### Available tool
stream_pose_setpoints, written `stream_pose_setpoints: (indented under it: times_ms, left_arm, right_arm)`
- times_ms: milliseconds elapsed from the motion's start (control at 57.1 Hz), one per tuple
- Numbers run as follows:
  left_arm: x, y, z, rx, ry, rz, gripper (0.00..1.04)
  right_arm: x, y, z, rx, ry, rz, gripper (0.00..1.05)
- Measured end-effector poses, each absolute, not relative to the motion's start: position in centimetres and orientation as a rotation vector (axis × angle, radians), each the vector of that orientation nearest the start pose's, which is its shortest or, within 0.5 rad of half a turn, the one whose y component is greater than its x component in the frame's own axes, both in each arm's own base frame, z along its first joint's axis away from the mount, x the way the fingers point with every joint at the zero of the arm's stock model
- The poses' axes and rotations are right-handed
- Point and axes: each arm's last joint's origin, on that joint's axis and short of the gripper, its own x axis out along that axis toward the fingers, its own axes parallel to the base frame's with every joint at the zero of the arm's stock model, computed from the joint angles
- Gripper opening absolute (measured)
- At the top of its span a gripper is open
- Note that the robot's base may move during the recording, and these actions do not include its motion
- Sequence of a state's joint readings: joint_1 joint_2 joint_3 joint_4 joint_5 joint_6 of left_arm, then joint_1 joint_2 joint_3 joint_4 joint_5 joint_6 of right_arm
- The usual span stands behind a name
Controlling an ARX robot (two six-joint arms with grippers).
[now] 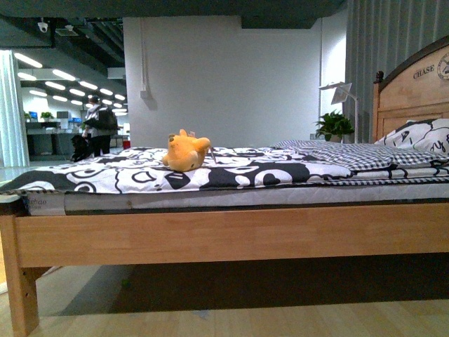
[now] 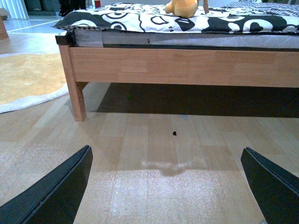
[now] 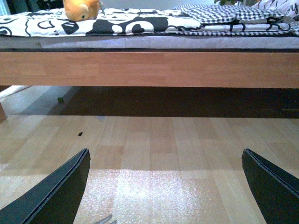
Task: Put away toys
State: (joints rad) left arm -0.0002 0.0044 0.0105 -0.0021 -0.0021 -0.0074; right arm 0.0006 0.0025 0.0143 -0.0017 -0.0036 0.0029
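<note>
- Front view: a yellow-orange plush toy [image 1: 186, 152] lies on the black-and-white quilt [image 1: 126, 175] of a wooden bed [image 1: 231, 235], just off the picture's centre toward 10 o'clock. The headboard [image 1: 414, 88] stands at 2 o'clock.
- Left wrist view: the left gripper [image 2: 166, 148] is spread wide and holds nothing, above a wood floor [image 2: 140, 186]. The toy [image 2: 183, 8] sits on the bed beyond, well apart.
- Right wrist view: the right gripper [image 3: 166, 150] is also spread wide and empty over the floor [image 3: 154, 140]. The toy [image 3: 81, 8] rests on the bed, well apart.
</note>
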Motion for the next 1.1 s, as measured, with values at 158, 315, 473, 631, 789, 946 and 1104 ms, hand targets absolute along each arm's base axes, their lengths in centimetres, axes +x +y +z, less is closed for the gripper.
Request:
stream_pose_setpoints:
  times_ms: [158,315,473,631,789,946,1104]
  left_arm:
    - [9.73,0.0,16.65,-0.007,-0.004,0.002,0.98]
    - [9.73,0.0,16.65,-0.007,-0.004,0.002,0.98]
    - [9.73,0.0,16.65,-0.007,-0.004,0.0,0.98]
    - [9.73,0.0,16.65,-0.007,-0.004,0.0,0.98]
    - [9.73,0.0,16.65,-0.007,-0.004,0.0,0.98]
    - [9.73,0.0,16.65,-0.007,-0.004,0.0,0.98]
    - [9.73,0.0,16.65,-0.007,-0.004,0.0,0.98]
  right_arm:
    - [9.7,0.02,16.8,0.003,-0.01,0.004,0.98]
    - [9.7,0.02,16.8,0.003,-0.01,0.004,0.98]
    - [9.7,0.02,16.8,0.003,-0.01,0.004,0.98]
    - [9.7,0.02,16.8,0.003,-0.01,0.004,0.98]
    - [9.7,0.02,16.8,0.003,-0.01,0.004,0.98]
    - [9.7,0.02,16.8,0.003,-0.01,0.004,0.98]
    - [9.7,0.01,16.8,0.003,-0.01,0.004,0.98]
